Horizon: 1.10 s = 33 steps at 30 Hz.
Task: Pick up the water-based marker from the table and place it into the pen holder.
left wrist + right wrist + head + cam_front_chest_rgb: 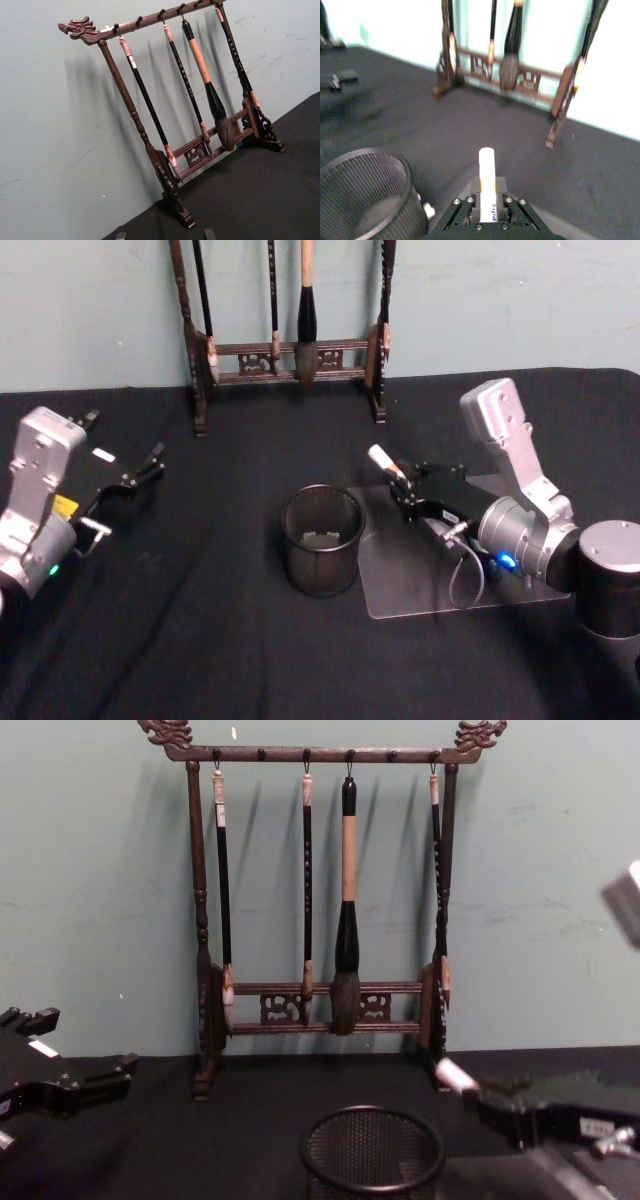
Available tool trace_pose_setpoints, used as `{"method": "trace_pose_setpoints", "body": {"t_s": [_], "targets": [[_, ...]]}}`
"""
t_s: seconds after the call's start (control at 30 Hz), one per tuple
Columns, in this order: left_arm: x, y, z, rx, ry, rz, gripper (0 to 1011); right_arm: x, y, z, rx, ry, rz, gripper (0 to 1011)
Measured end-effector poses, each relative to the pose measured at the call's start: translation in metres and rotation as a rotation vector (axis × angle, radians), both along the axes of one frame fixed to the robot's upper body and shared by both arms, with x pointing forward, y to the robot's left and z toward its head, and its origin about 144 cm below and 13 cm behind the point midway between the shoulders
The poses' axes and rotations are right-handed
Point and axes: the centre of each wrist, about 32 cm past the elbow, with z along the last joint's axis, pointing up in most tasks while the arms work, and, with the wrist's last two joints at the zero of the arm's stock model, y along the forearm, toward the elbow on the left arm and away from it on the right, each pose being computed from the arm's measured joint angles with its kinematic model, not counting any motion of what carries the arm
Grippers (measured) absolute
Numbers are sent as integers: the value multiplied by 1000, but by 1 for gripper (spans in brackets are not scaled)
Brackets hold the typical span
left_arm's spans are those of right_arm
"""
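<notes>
Black cloth (200, 640) covers the table, and a pale green wall stands behind it. Against the wall is a wooden rack (285, 355) (77, 27) (200, 920) with brushes hanging from its top bar.

The right gripper (400, 483) (488, 199) (490, 1105) reaches in from the robot's right and is clamped on the marker (384, 461) (487, 175) (452, 1074). The marker's middle sits between the jaws. Its white end sticks out past the fingertips, pointing ahead toward the rack and tilted upward. In the chest view that white end is higher than the holder's rim.

The holder (322, 540) (365, 200) (372, 1152) stands upright on the cloth, just to the left of this gripper and slightly nearer the robot. The marker is beside the holder's mouth, not over it, and the two do not touch. A small pale shape lies on the holder's floor, but I cannot tell what it is.

Below the right gripper lies a clear sheet (410, 580), flat on the cloth. Its left edge runs right up to the holder's base.

The left gripper (140, 472) (90, 1085) hangs above the cloth at the robot's far left, well apart from the holder. Its jaws are spread and hold nothing. Ahead of it is bare cloth, then the rack's left foot.
</notes>
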Motion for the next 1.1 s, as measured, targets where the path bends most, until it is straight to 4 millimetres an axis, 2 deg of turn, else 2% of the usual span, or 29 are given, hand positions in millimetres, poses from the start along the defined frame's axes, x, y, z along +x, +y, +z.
{"method": "trace_pose_setpoints", "body": {"t_s": [0.27,0.5,1.1], "targets": [[0,0,0,0,0,0,1001,-6,-5,1,144,-190,70,181],[0,0,0,0,0,0,1001,-4,-1,-3,265,-304,133,181],[0,0,0,0,0,0,1001,15,37,-20,398,-292,273,181]]}}
